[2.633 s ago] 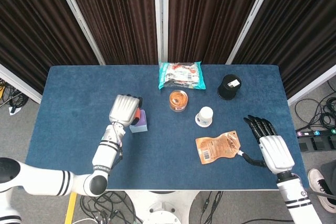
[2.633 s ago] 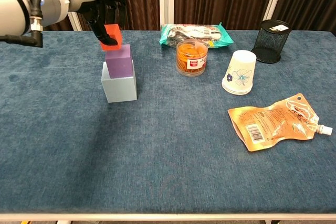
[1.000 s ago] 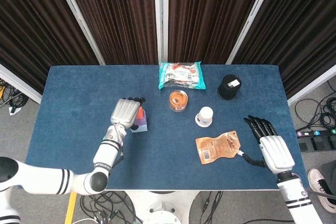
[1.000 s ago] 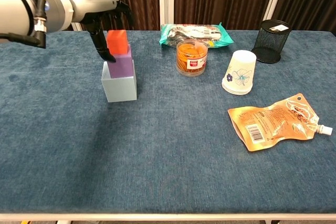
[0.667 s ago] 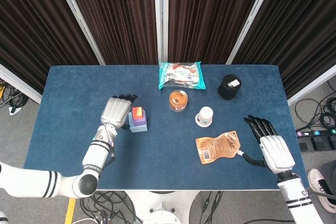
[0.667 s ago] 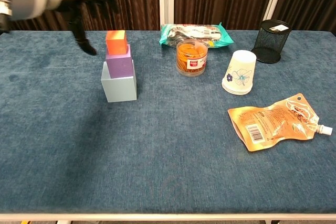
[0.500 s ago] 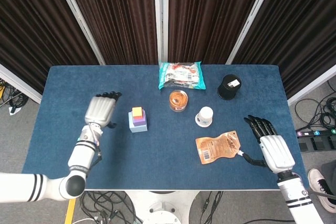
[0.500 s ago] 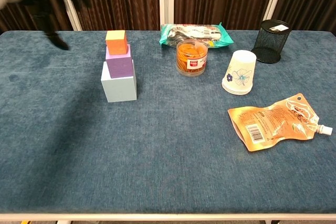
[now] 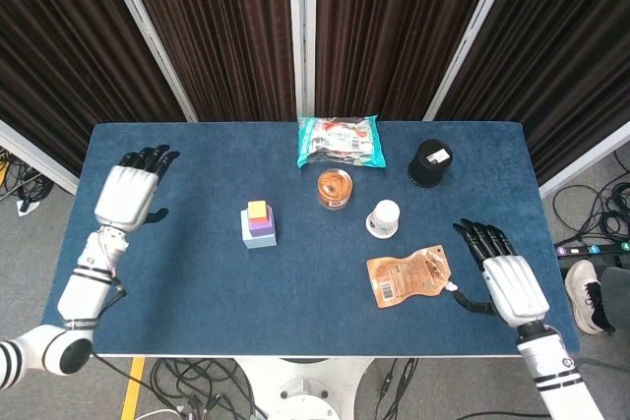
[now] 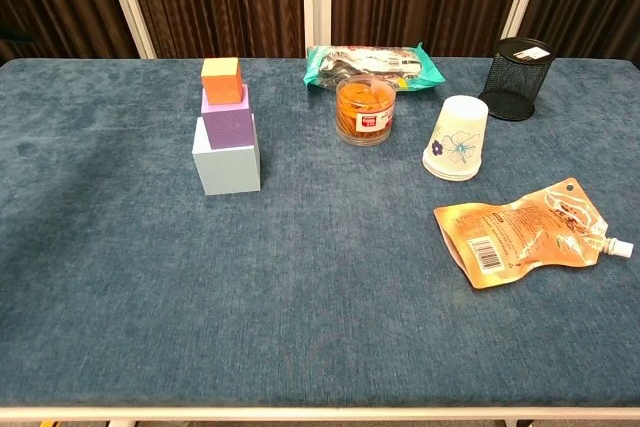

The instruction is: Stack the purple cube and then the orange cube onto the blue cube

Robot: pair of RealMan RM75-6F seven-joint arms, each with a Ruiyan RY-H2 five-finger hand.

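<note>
The orange cube [image 10: 221, 72] sits on the purple cube [image 10: 227, 120], which sits on the blue cube [image 10: 228, 162], left on the desk [image 10: 320, 287]. Left hand [image 9: 130, 191] and right hand [image 9: 509, 277] are released, fingers apart, holding nothing.

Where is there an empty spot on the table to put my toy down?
The widest bare stretch is the front of the table, below the cube tower and left of the orange pouch. The left end, between the tower and the left hand, is bare too. It is crowded at the back right, around the snack jar, paper cup and black holder.
</note>
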